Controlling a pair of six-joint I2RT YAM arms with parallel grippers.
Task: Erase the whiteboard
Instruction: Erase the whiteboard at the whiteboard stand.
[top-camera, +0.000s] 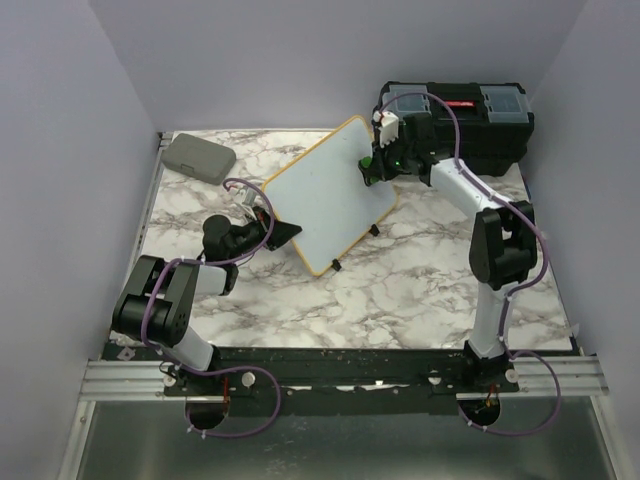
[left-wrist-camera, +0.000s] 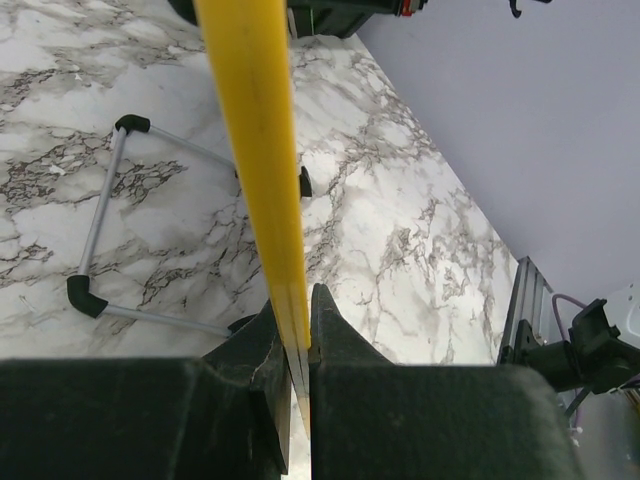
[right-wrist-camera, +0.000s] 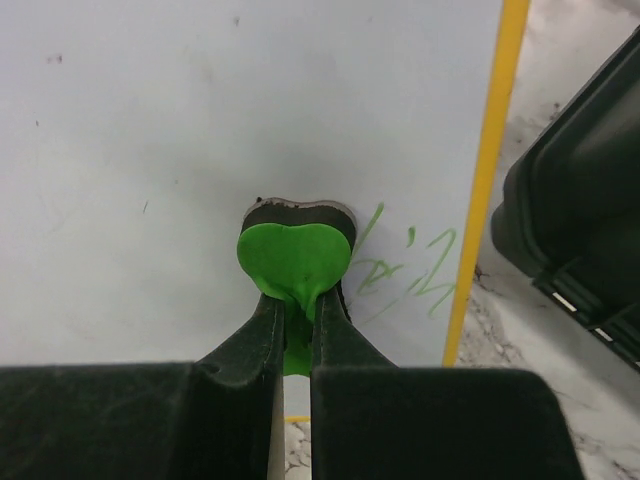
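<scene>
Table (top-camera: 400, 290) marble-patterned. Left claw (left-wrist-camera: 297, 320) pinched tight on yellow frame edge of whiteboard (top-camera: 325, 195), near-left side. Whiteboard mid-table, tilted on wire stand (left-wrist-camera: 100, 230). Right claw (right-wrist-camera: 297, 305) clamps green heart-shaped eraser (right-wrist-camera: 293, 255) against board face, beside green scribble (right-wrist-camera: 400, 270) near far-right edge. Grey case (top-camera: 198, 157) far left, black toolbox (top-camera: 480, 125) far right.

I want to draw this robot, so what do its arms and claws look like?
The left arm and right arm look the same: chunky black joints joined by white tube sections. Thin purple cables loop along each one. Each arm ends in a black claw with two flat, wedge-shaped fingers, the left claw and the right claw.
</scene>
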